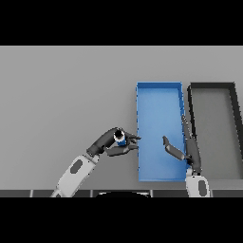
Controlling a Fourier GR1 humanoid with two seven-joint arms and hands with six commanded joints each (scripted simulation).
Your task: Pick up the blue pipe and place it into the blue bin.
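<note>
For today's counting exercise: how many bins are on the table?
2. The blue bin sits right of centre; the dark bin stands beside it, further right. None seems hidden.

A grey table (pixel 66 95) fills the view, plain and even in tone from its far edge down to its near edge. On its right side lies a dark bin (pixel 234 128), a long rectangle with its long sides running from the near edge toward the far edge. Its walls are black and its floor is grey, close in tone to the table. The bin lies flat, its far end about three-quarters of the way up the table and its near end close to the table's near edge. Its right wall runs just inside the view's right border.
</note>
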